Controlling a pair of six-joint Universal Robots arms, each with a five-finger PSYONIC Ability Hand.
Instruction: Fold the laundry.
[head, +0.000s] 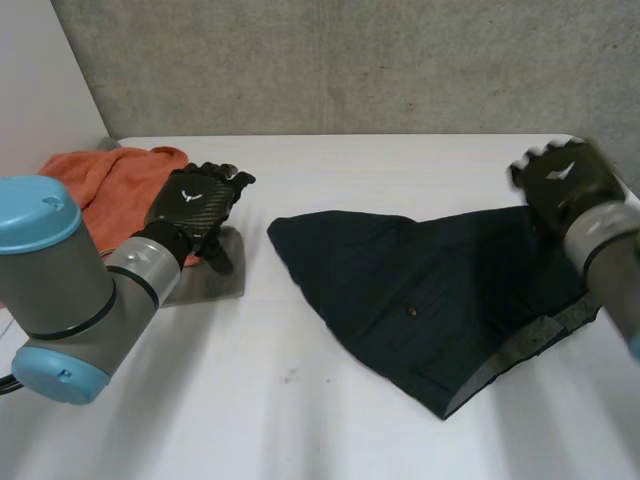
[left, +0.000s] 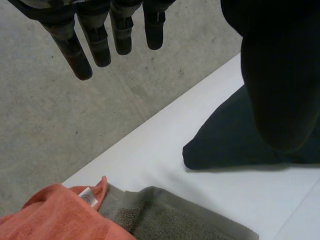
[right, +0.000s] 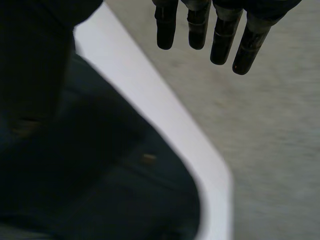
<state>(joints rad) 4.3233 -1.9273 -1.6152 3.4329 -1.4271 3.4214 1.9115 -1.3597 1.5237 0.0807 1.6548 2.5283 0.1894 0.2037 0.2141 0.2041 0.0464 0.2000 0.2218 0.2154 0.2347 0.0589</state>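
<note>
A dark navy garment (head: 420, 290) lies on the white table (head: 300, 400), folded into a rough triangle with a small button on top. My right hand (head: 565, 185) hovers over its far right corner, open, with straight fingers (right: 200, 25) holding nothing; the garment (right: 100, 190) lies under its palm. My left hand (head: 195, 205) hangs open at the table's left above two towels, its fingers (left: 100, 45) straight and empty. In the left wrist view a corner of the garment (left: 225, 145) rests beyond the towels.
An orange towel (head: 110, 185) lies bunched at the back left, partly over a grey towel (head: 215, 275) beneath my left hand. Both also appear in the left wrist view: orange towel (left: 55, 215), grey towel (left: 170, 220). A grey concrete wall runs behind the table.
</note>
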